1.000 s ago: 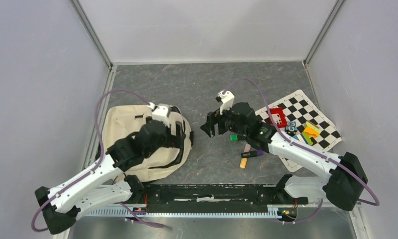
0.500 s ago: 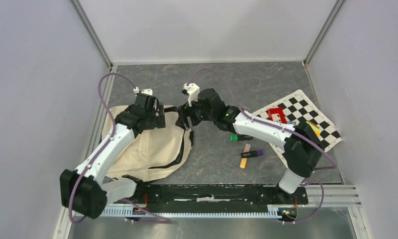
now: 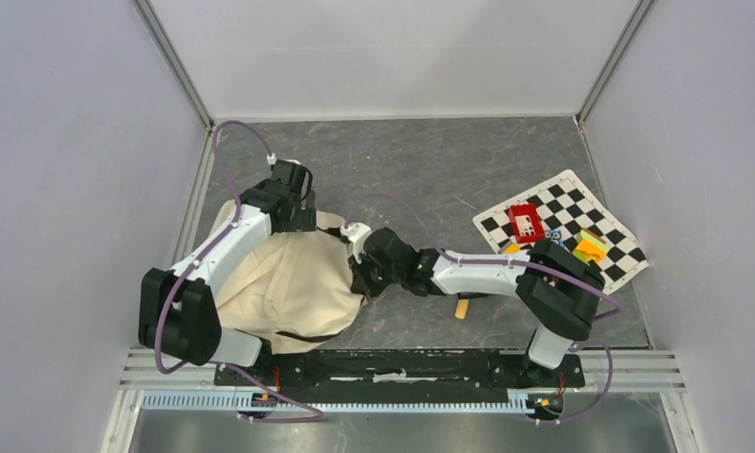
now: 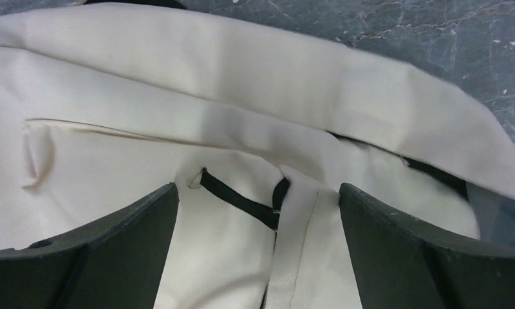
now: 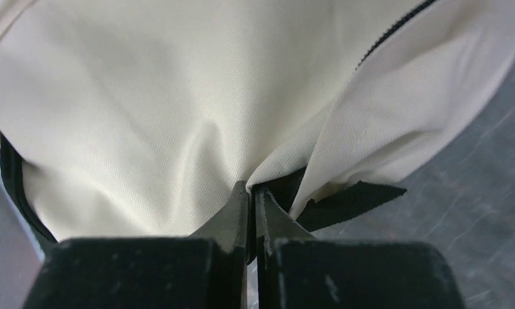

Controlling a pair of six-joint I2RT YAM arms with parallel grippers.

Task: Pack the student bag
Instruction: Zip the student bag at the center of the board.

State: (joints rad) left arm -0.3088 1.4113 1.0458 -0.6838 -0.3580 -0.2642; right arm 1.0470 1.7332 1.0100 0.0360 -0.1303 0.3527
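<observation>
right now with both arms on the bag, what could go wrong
The right gripper pinches only a thin fold of the student bag at its fingertips, so the fabric could slip out. The left gripper is open, so a pull may drag the whole bag instead of opening it.

Dark grey marbled tabletop (image 3: 430,160), plain pale walls (image 3: 72,142) on three sides, aluminium corner posts (image 3: 173,58), even light

bag (image 3: 279,288): left side of table (image 3: 430,160), near front
left gripper (image 4: 258,193): over bag's far edge
right gripper (image 5: 252,190): at bag's right edge, pinching fabric
board (image 3: 567,200): far right
box (image 3: 525,223): on board
marker (image 3: 462,309): between bag and board, by right arm
</observation>
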